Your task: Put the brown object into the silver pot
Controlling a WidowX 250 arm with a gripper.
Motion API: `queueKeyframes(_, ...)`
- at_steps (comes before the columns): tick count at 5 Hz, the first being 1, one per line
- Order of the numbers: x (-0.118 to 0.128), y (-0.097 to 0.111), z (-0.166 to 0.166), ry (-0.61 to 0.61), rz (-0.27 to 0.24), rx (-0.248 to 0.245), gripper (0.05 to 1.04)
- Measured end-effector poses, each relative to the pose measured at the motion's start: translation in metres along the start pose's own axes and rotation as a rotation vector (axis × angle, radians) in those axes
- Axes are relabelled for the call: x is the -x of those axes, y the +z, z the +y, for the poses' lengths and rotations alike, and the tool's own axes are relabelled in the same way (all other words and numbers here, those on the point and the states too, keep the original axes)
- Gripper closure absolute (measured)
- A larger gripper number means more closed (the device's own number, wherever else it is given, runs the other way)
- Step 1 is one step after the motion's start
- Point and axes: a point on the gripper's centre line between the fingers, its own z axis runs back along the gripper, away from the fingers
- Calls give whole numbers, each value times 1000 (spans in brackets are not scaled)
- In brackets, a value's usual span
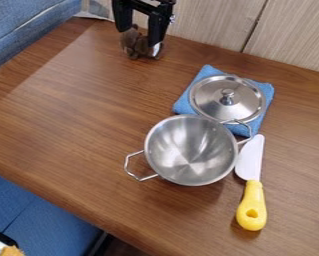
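The black gripper (139,37) hangs at the top of the camera view, its two fingers apart. Just beneath and between them, near the table's back edge, is the brown object (133,44), a small fuzzy thing with a whitish part at its right side. The fingers partly cover it, and I cannot tell whether they touch it. The silver pot (191,150) stands uncovered in the middle of the table, empty inside, with a wire handle on each side.
A silver lid (228,98) lies on a folded blue cloth (183,105) behind the pot. Along the pot's right side lies a knife with a white blade and yellow handle (252,206). A wooden panel wall (208,22) borders the table's back edge.
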Motion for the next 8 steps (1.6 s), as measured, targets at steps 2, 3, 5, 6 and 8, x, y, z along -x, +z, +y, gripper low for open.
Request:
queueKeyframes(2,-20,-12,20,35,25,-26,83)
queueKeyframes(3,-22,-28,27,42,60,-16,83)
queueKeyframes(5,-24,-34,31,51,92,-30,404)
queueKeyframes(6,-23,-35,30,55,96,-29,701)
queueKeyframes(8,-20,-39,28,47,111,-30,872)
